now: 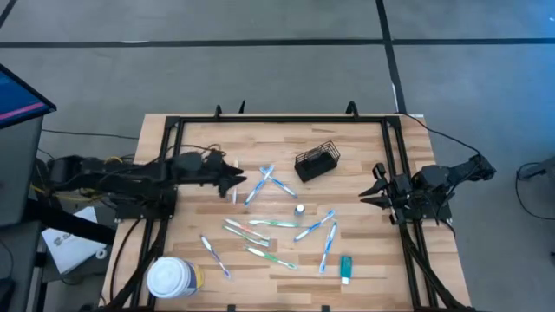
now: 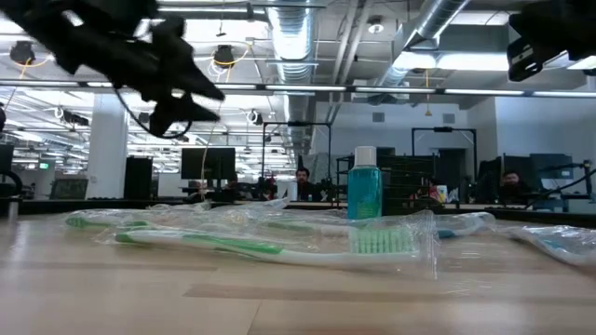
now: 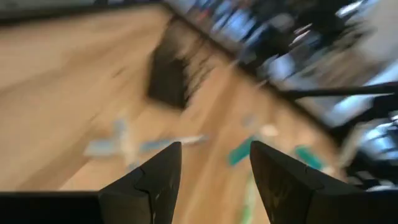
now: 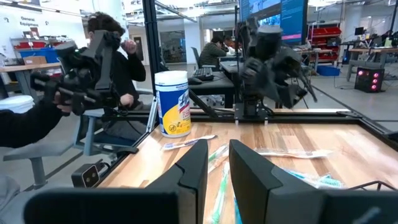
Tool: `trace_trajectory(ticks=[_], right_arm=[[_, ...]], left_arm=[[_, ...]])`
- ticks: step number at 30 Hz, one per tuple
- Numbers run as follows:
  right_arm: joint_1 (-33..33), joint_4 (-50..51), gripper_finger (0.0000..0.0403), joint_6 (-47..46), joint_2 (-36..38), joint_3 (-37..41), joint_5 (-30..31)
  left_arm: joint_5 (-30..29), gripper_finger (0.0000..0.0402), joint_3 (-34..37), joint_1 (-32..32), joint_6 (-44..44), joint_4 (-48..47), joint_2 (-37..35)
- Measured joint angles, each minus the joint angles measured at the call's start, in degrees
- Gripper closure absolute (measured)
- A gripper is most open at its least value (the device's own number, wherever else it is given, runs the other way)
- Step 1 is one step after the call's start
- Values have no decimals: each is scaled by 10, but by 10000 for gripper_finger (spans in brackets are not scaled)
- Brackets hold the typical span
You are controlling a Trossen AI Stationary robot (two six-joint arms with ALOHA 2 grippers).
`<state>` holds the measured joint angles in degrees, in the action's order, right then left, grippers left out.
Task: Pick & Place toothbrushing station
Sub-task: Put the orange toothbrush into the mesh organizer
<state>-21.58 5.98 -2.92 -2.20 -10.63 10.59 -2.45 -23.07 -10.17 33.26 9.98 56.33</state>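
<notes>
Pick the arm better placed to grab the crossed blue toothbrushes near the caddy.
Left, probably. The left gripper hangs open right beside the crossed blue toothbrushes, empty. The right gripper waits at the table's right edge, past the caddy.

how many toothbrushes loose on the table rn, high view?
About 10, none in the caddy: two crossed and a white one beside the left gripper, four mid-table, two toward the right, one by the tub. Overlaps may hide more.

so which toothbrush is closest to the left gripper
The white toothbrush just left of the crossed blue pair; it lies right off the left gripper, while the rest lie farther away.
</notes>
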Motion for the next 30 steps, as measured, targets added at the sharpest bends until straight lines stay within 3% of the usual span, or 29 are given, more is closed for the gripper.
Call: trace_trajectory(ticks=[5, 9, 12, 30], right_arm=[[0, -5, 344, -1, 0, 0, 0], [0, -5, 344, -1, 0, 0, 0], [0, -9, 344, -1, 0, 0, 0], [0, -18, 344, -1, 0, 0, 0]], left_arm=[[3, 215, -109, -44, 30, -218, 70], [4, 215, -162, -77, 52, -316, 89], [8, 215, -166, -94, 91, -328, 100], [27, 215, -166, -115, 112, -337, 240]])
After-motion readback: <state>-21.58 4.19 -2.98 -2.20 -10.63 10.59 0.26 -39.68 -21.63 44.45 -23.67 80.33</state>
